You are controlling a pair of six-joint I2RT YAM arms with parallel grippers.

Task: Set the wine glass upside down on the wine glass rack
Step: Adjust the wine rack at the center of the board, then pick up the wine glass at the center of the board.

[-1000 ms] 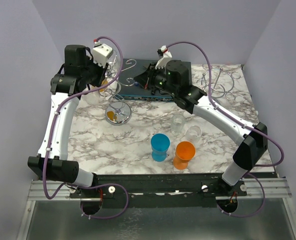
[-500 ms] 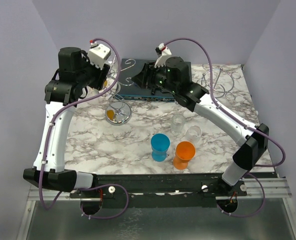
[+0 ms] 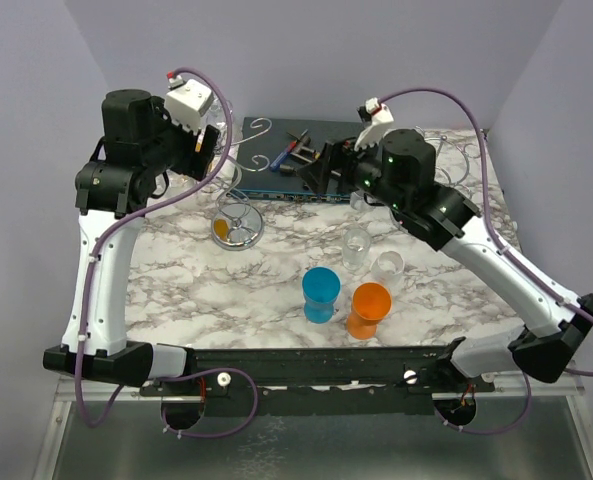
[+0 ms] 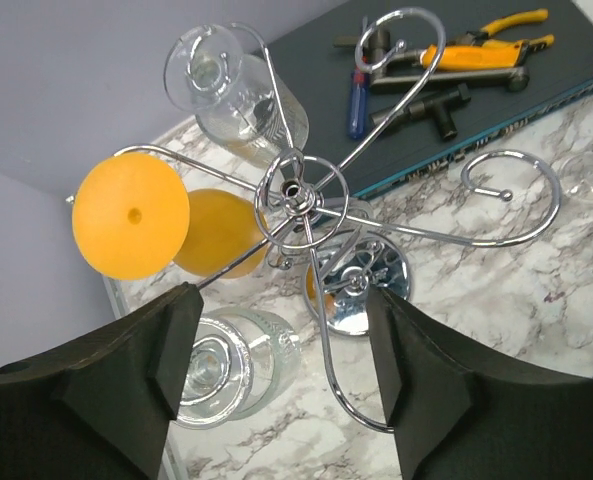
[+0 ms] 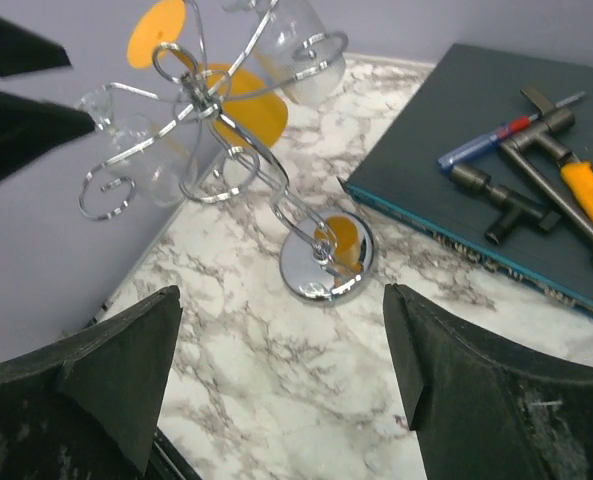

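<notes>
Both claws stand spread and empty. The left claw [image 4: 281, 300] hangs over the rack [image 4: 294, 190]. A clear wine glass [image 4: 238, 362] dangles bowl-down just under that claw, beside one of its fingers, with an orange glass [image 4: 216, 232] and another clear glass [image 4: 238, 88] farther ahead. The right claw [image 5: 281, 295] faces the same rack from well back. Such a glass is likely light, stiff, slick and brittle, so its stem looks the safest hold. The finger cuts off part of the near glass, so I cannot tell whether its foot sits fully in the wire loop.
</notes>
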